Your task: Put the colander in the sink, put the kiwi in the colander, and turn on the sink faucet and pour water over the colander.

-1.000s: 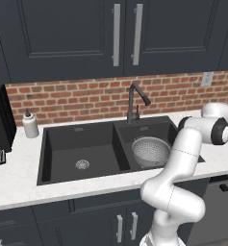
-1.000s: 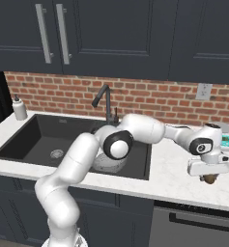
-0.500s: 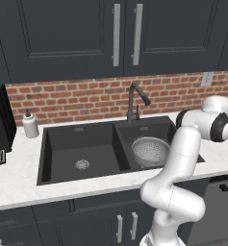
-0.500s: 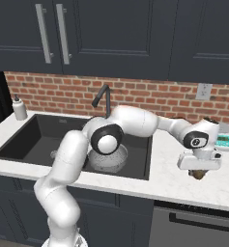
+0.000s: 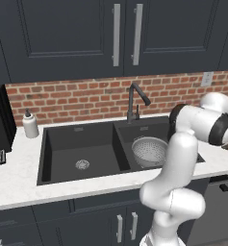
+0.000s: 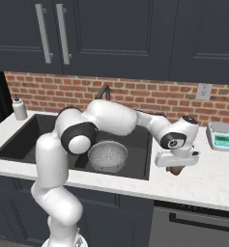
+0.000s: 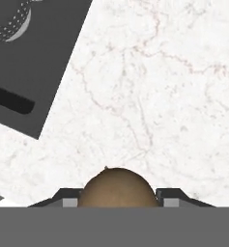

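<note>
Gripping kiwi (image 7: 116, 187), end effector (image 6: 177, 168) above bare counter (image 7: 164, 96) beside sink (image 6: 146, 161)

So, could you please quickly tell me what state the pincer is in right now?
Pincer: closed on the kiwi, held above the white counter.

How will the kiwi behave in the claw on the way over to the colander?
The kiwi is rounded and sits between the claw fingers, so it could slip or rotate if jolted. It looks small and probably light. Dropped into the curved colander, it would likely roll toward the bottom.
</note>
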